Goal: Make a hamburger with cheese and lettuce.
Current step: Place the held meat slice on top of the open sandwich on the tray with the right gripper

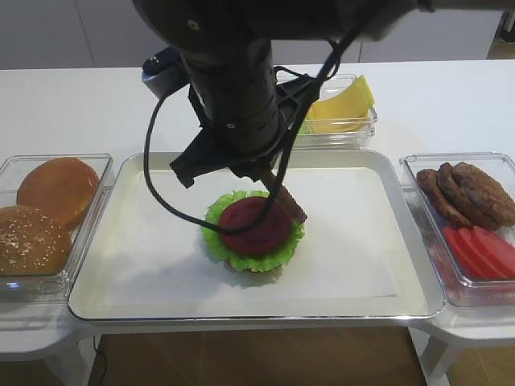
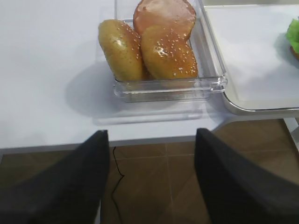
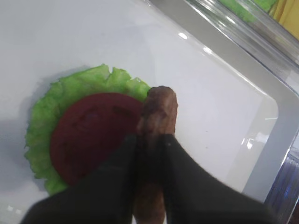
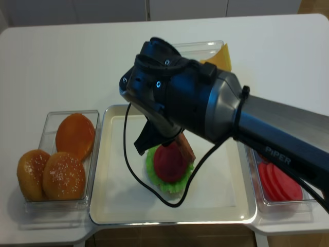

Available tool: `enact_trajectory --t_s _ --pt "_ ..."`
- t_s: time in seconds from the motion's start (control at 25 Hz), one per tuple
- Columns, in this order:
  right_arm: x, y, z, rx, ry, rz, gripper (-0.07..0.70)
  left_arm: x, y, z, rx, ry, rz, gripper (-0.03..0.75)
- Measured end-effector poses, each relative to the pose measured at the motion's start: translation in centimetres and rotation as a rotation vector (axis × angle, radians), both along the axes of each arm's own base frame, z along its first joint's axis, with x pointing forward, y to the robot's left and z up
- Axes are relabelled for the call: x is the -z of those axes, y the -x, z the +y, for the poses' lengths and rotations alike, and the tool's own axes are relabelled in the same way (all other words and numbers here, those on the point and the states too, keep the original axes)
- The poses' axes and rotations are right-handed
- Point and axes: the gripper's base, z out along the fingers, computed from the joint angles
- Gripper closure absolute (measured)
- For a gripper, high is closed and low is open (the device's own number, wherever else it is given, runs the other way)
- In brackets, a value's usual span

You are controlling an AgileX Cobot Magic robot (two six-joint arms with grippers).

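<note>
We see the cheese [image 1: 348, 103] beyond the right arm [image 1: 233, 76] in both high views. The hamburger [image 2: 294, 37] is cropped at left wrist frame edge; right wrist foreground is blurred.

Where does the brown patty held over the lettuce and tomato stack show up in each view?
Exterior high: patty at tray centre, tilted over the hamburger's right edge.
Right wrist: patty centre, pinched in the right end effector.
Left wrist: not in view; only a lettuce edge at far right.
Realsense: patty below the arm, centre.
Shared landmark: the white tray.
</note>
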Motion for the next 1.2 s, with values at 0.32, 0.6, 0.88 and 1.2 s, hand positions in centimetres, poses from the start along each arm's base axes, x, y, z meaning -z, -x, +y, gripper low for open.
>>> enact_trajectory --t_s 0.32,0.6,0.88,1.2 --pt "0.39 -0.1 0.14 -0.001 0.007 0.004 0.498 0.0 0.0 0.0 0.0 0.0 0.0 0.283" --pt "0.4 -0.11 0.14 0.002 0.006 0.004 0.493 0.0 0.0 0.0 0.0 0.0 0.0 0.283" --pt "0.4 -0.12 0.18 0.0 0.002 0.002 0.429 0.0 0.0 0.0 0.0 0.0 0.0 0.283" --pt "0.47 0.01 0.42 0.003 -0.028 0.018 0.34 0.0 0.0 0.0 0.0 0.0 0.0 0.283"
